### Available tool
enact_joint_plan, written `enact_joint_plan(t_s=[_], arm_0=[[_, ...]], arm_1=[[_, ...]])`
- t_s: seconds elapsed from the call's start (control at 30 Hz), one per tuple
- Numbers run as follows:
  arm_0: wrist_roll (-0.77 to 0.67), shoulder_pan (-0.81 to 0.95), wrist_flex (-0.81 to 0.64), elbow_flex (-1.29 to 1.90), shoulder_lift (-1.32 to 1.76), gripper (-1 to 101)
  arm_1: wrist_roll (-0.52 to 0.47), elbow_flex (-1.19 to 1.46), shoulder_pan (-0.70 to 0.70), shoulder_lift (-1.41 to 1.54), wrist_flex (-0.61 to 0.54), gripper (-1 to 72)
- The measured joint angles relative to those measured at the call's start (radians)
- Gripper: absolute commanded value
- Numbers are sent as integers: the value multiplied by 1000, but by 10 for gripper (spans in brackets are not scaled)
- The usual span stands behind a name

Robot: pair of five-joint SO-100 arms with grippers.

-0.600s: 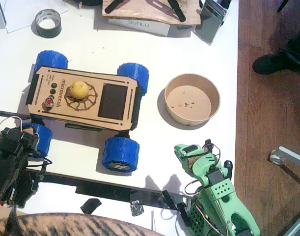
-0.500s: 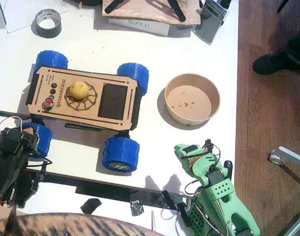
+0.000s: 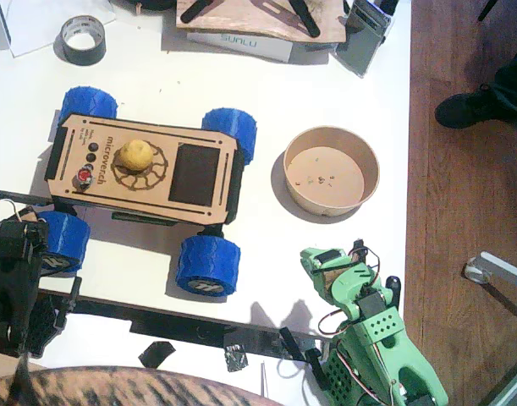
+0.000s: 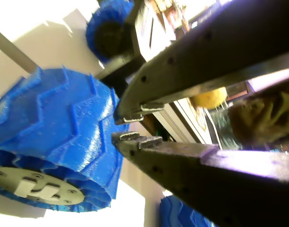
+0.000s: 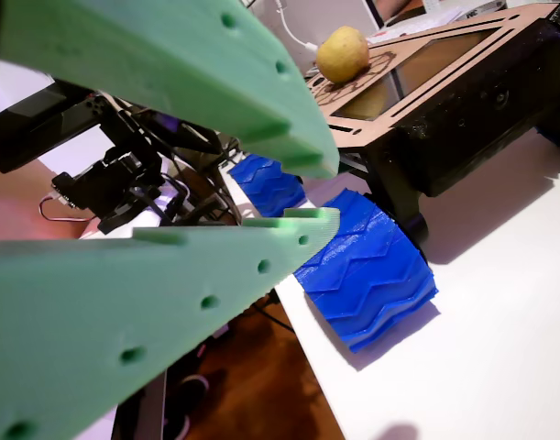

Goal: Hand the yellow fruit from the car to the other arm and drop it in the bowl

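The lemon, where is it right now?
In the fixed view the lemon sits on top of the wooden car, left of its black panel, on the round gear pattern beside the red button.

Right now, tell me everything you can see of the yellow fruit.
The yellow fruit is small, rounded and pale yellow, like a lemon, with a slightly mottled skin. It sits on the engraved gear ring on the car's wooden deck, between the red button and the black panel. No fingers touch it.
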Motion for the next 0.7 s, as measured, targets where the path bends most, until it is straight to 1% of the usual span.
enact_joint_plan(t_s=[0.7], arm_0=[[0,0,0,0,-9,0]], arm_1=[[0,0,-6,0,0,-1]])
